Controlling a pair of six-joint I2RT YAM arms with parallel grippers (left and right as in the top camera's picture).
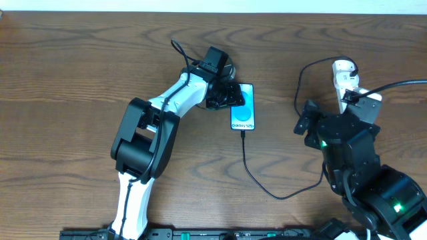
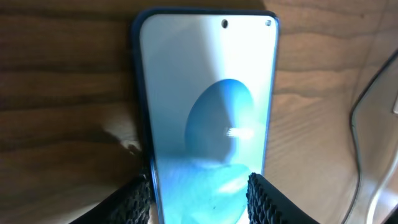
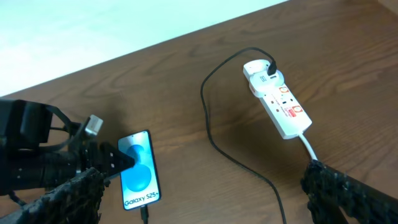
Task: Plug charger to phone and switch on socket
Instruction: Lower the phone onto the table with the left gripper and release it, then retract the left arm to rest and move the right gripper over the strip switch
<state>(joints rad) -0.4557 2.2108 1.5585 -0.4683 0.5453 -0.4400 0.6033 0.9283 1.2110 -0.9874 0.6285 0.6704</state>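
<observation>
A brown wood-grain table [image 1: 67, 100] fills the overhead view. From the lower left of that frame the white and black left arm [image 1: 143, 140] reaches up toward the centre. There the left gripper [image 2: 199, 182] meets the phone [image 1: 243, 110], a slim rectangular smartphone with black edges and a bright blue-turquoise screen with black "Galaxy" lettering. The phone lies flat just right of centre.

In the left wrist view its two textured black fingers [image 2: 134, 200] stand partly apart at the bottom of the frame. The phone runs up between them and each finger sits close against a long edge. Whether they squeeze it cannot be told.

The charger [image 1: 244, 150], a long thin black cable, has its small plug tip at the phone's bottom edge. It drops toward the lower centre, curves right, then loops up in the upper right.

Its far end goes into the rounded end of the socket [image 3: 280, 99], a narrow white power strip with small red marks and a white cord. The strip lies slanted in the upper right of the right wrist view. The position of its switches is too small to read.

The black right arm [image 1: 360, 160] fills the lower right of the overhead frame and covers part of the strip. The right gripper [image 3: 202, 175] has its fingers spread wide with nothing between them.
</observation>
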